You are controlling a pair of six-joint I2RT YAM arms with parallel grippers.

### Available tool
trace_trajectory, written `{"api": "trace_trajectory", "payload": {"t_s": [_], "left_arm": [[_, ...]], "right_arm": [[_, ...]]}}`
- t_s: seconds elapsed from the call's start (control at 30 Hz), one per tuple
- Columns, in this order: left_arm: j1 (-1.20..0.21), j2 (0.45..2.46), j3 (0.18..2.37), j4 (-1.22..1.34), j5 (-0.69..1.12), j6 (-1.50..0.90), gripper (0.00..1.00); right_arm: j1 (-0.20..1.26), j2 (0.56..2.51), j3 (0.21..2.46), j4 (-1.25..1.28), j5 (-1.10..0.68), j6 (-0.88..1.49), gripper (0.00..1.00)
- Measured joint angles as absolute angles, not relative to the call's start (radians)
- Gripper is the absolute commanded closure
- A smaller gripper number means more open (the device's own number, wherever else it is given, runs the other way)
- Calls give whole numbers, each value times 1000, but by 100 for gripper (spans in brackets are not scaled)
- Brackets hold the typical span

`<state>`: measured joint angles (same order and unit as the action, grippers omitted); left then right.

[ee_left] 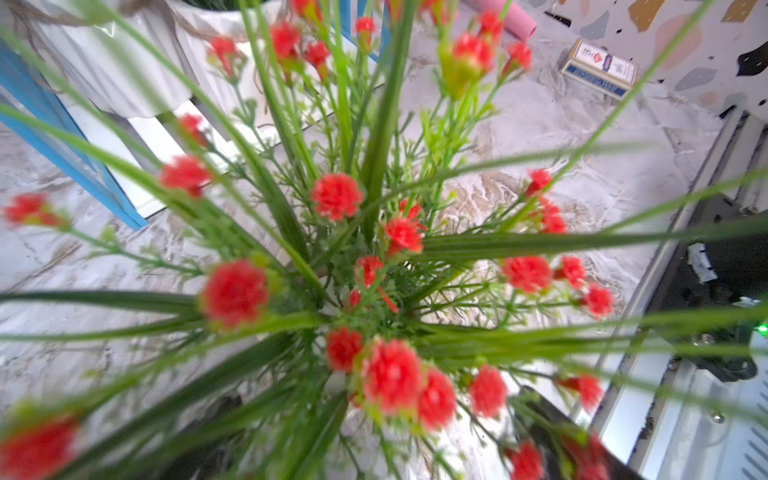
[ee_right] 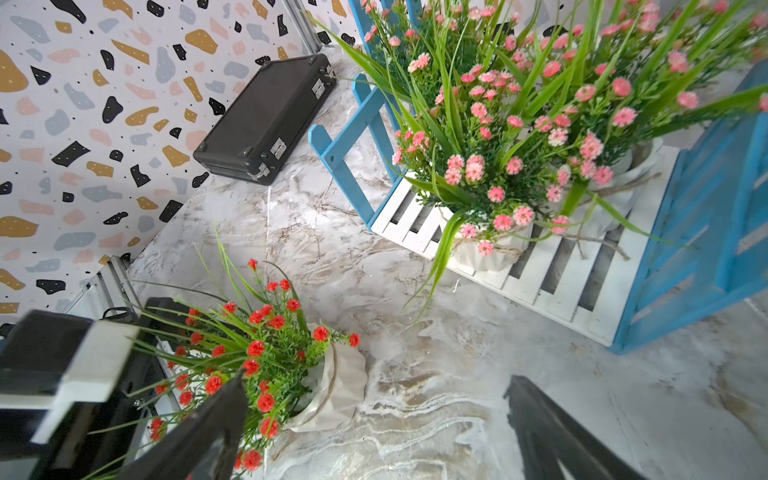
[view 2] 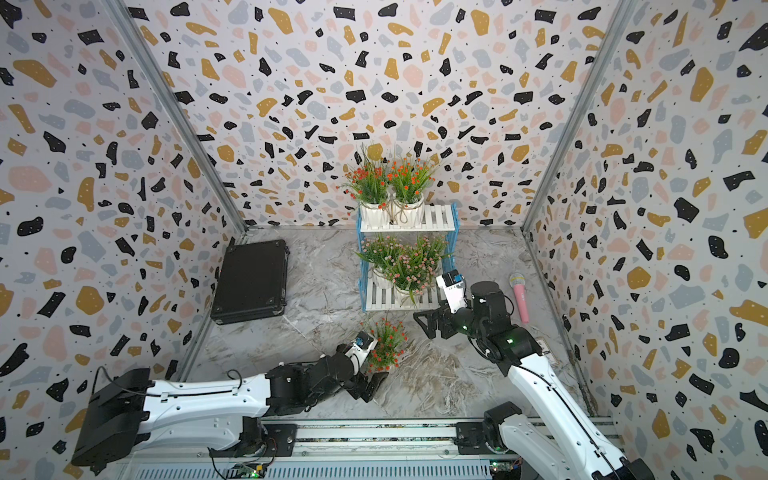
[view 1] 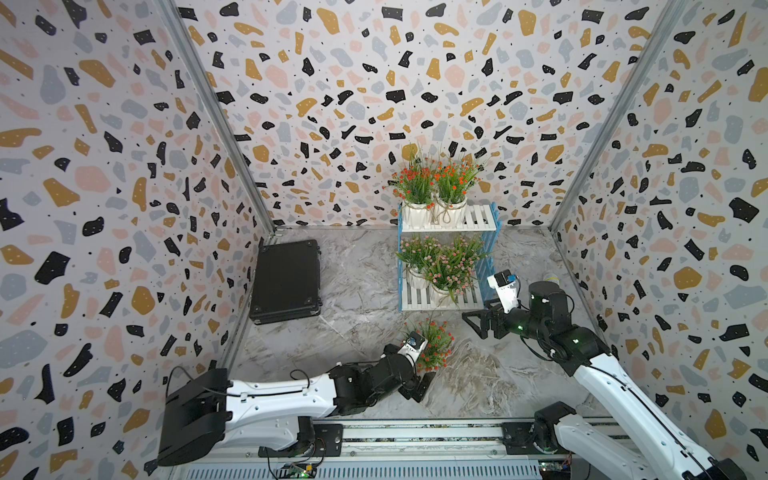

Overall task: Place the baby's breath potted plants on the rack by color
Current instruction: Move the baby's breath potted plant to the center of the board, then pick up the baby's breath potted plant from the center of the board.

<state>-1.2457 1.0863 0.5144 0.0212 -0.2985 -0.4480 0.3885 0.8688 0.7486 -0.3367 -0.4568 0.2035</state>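
**Rack.** I see the rack (view 1: 478,219) at the back of the marble-patterned table (view 1: 357,299), close to the rear wall. Two upper-shelf red-orange plants (view 1: 415,185) stand side by side at the left end of its top tier, in both top views.

**Lower tier.** The pink plants (view 1: 446,266) stand on the lower shelf with their foliage overlapping. Two white pots are plain from above. The right wrist view hints at a third plant further back, but the leaves keep me from confirming the count.

**Loose plant.** The loose red-orange plant (view 1: 434,345) stands on the table just in front of the lower shelf, apart from it. Its ribbed white pot (ee_right: 345,374), tied with twine, rests on the table surface.

**Left arm.** The left gripper (view 1: 417,368) is at this plant. Its fingers (ee_left: 548,415) are spread, both still short of the pot. The left wrist view is filled with blurred flowers.

**Right arm.** The right gripper (view 1: 474,324) hovers over the table just in front of the right end of the lower shelf. Its fingers (ee_right: 548,424) are spread wide, with only table between them.

**Other items.** A black case (view 1: 286,280) lies flat beside the left wall, well apart from the rack. A pink microphone (view 2: 519,297) lies near the right wall.
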Motion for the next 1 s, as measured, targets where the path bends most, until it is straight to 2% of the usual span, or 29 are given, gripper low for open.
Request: {"api": "trace_trajectory", "payload": {"t_s": [0.23,0.4,0.5,0.77,1.0], "left_arm": [[-1246,865,517,-144,-350,-473,1],[-1222,828,592,-302,-403,-488,1],[-1150,808,636,-349,-396,-496,1],[-847,752,698,-436,-282,-511,1],[-692,756,719,-459,-174,-500,1]], "right_arm": [[398,879,717,-300,-420,241,0],[398,882,648,-283,-403,289,0],[398,886,575,-248,-413,327,0],[456,836,376,-89,-419,343,1],[665,879,224,163,-351,312,1]]}}
